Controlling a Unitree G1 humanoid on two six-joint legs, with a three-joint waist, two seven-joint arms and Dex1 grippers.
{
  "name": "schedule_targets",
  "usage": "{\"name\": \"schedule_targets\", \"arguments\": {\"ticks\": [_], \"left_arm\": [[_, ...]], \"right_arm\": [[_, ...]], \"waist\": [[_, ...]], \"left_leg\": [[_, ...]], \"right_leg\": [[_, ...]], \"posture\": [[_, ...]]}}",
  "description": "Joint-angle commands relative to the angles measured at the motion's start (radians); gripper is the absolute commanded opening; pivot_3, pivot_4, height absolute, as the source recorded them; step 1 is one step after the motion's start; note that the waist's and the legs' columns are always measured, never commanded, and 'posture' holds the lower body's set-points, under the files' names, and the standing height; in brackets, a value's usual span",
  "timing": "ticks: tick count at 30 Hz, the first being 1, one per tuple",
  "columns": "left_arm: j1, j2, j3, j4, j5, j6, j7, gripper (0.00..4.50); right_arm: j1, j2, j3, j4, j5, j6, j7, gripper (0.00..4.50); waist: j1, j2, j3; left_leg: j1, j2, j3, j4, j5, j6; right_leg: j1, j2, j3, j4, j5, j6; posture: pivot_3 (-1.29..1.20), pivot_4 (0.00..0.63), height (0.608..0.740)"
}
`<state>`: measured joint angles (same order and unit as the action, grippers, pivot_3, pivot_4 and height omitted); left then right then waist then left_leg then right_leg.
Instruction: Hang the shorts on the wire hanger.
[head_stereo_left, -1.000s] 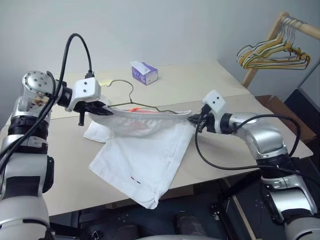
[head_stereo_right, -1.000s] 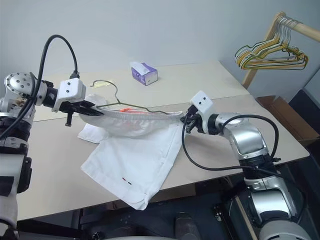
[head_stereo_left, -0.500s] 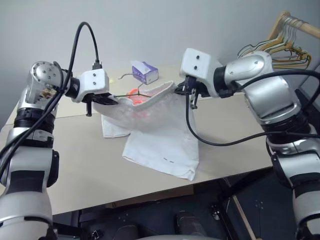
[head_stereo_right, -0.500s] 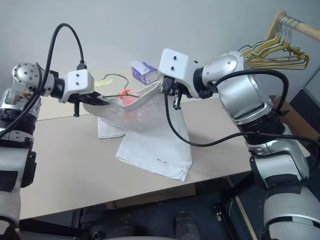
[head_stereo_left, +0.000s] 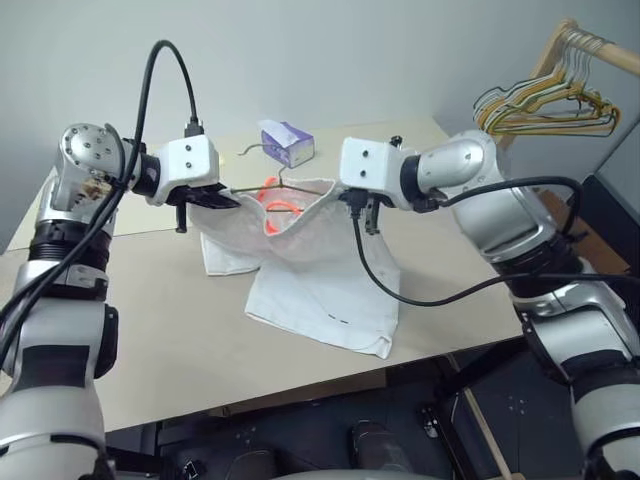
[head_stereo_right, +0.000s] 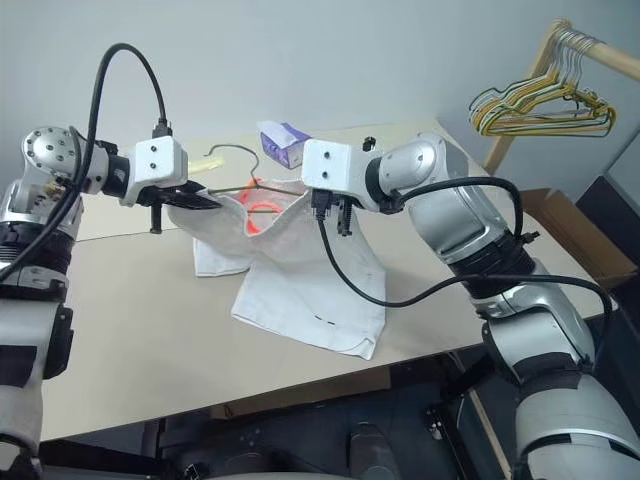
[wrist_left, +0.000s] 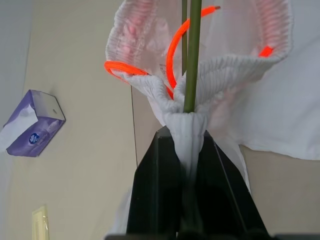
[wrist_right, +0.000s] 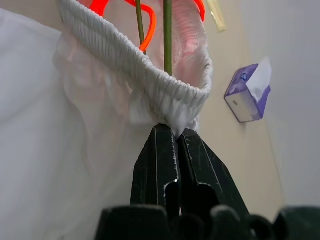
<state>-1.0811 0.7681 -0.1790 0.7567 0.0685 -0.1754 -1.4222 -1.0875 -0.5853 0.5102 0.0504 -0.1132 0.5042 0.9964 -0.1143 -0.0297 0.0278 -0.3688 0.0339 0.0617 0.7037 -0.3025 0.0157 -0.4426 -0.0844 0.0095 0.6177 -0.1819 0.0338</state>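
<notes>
**Shorts held up by 2 grippers**

The left gripper (wrist_left: 189, 131) pinches one end of the waistband of the shorts (head_stereo_left: 320, 285), together with the wire hanger (wrist_left: 192, 55). The right gripper (wrist_right: 176, 134) pinches the other end. The soft white cloth sags onto the tan table (head_stereo_left: 150, 320). A purple tissue box (head_stereo_left: 286, 143) sits behind, and colored hangers (head_stereo_left: 545, 108) hang on a rack.

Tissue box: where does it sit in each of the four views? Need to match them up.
Left eye: purple tissue box at the table's far edge, behind the shorts.
Right eye: same spot, far edge behind the shorts.
Left wrist: at the frame's left, on the tabletop.
Right wrist: at the frame's right.
Shared landmark: the shorts' gathered waistband.
</notes>
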Motion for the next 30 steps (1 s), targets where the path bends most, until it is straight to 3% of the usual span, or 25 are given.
{"name": "schedule_targets", "arguments": {"ticks": [1,6,18,26,30], "left_arm": [[-0.008,0.003,0.029,-0.044,-0.032,0.003,0.010,0.01],[0.008,0.015,0.042,-0.064,-0.039,0.012,0.014,0.01],[0.037,0.030,0.040,-0.114,-0.061,0.025,-0.004,0.01],[0.055,0.036,0.056,-0.163,-0.111,0.035,-0.037,0.01],[0.060,0.045,0.062,-0.158,-0.107,0.030,-0.032,0.01]], "right_arm": [[-0.003,0.004,-0.025,0.002,-0.031,-0.048,-0.012,0.56],[0.033,0.003,-0.023,0.031,-0.064,-0.098,-0.008,2.03],[0.064,0.047,-0.087,0.106,-0.034,-0.131,-0.004,2.03],[0.060,0.075,-0.141,0.158,0.061,-0.089,0.082,2.03],[0.069,0.067,-0.147,0.153,0.078,-0.079,0.103,1.10]], "waist": [[-0.003,0.000,0.000],[-0.008,0.000,0.000],[-0.008,0.000,0.000],[-0.008,0.000,0.000],[-0.009,0.000,0.000]], "left_leg": [[0.000,0.000,0.000,0.000,0.000,0.000],[0.000,0.000,0.000,0.000,0.000,0.000],[0.000,0.000,0.000,0.001,0.000,0.000],[0.001,0.000,-0.001,0.001,0.000,0.000],[0.001,0.000,-0.001,0.001,0.000,0.000]], "right_leg": [[0.000,0.000,0.000,0.000,0.000,0.000],[0.000,0.000,0.000,0.000,0.000,0.000],[0.000,0.000,0.000,0.001,0.000,0.000],[0.000,0.000,0.000,0.002,0.000,0.000],[0.000,0.000,0.000,0.002,0.000,0.000]], "posture": [[-0.07,0.000,0.740],[-0.06,0.000,0.740],[-0.05,0.000,0.740],[-0.05,0.000,0.740],[-0.04,0.000,0.740]]}}
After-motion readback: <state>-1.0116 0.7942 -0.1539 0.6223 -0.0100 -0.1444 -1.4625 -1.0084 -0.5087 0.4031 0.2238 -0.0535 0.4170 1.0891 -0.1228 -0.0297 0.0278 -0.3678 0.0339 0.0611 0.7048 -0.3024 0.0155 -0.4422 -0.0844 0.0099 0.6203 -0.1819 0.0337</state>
